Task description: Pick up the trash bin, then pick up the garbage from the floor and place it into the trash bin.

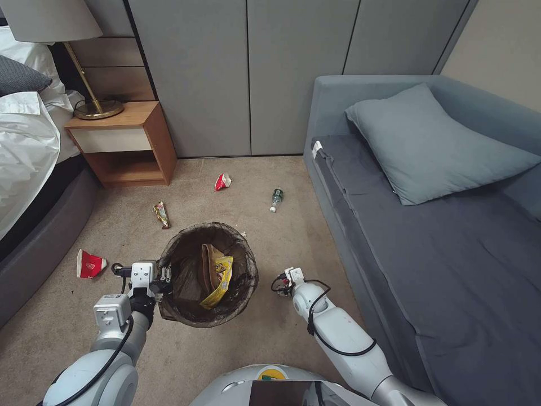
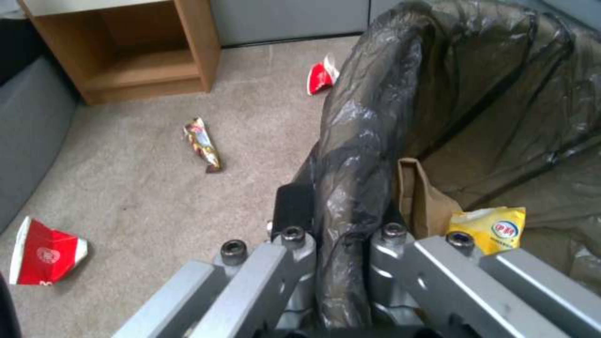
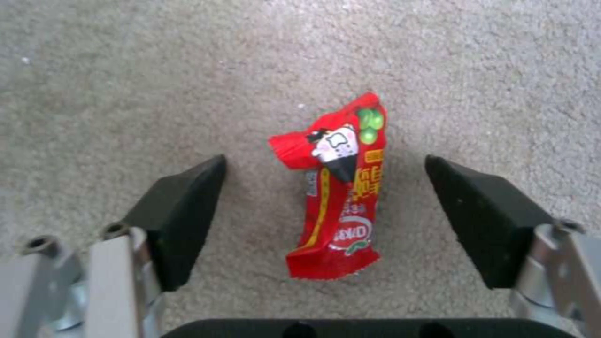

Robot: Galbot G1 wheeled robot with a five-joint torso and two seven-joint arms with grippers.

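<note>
- Your right gripper (image 3: 326, 206) was pointed down at the floor (image 3: 125, 70), with its two black fingers (image 3: 181, 220) spread wide apart.
- A red snack wrapper (image 3: 335, 197) lay flat on the carpet right between those fingers, touching neither one.
- The wrapper's long side ran the same way the fingers point, so the fingers stood one on each long side of it. I think closing them would squeeze it across its thin middle.
- Your right gripper (image 1: 283, 282) was the one near this wrapper, just beside the trash bin (image 1: 208, 273), on the sofa side.
- Your left gripper (image 2: 341, 244) was pinched tight on the bin's rim, one finger outside and one inside, with the dark bag (image 2: 363, 141) squashed between them.
- The bin already had a brown paper bag (image 2: 422, 202) and a yellow wrapper (image 2: 491, 230) inside it.
- More garbage was on the floor farther off: a crushed red cup (image 1: 89, 264) near the bed (image 1: 25, 146), a gold wrapper (image 1: 162, 214), another red cup (image 1: 222, 181) and a small bottle (image 1: 276, 199).
- The carpet was soft and fuzzy, so I think the thin wrapper could slip under the fingertips.
- A wooden nightstand (image 1: 127, 141) and a grey sofa (image 1: 428, 237) stood at the sides, the nightstand well away from the arms but the sofa close beside the right one.
</note>
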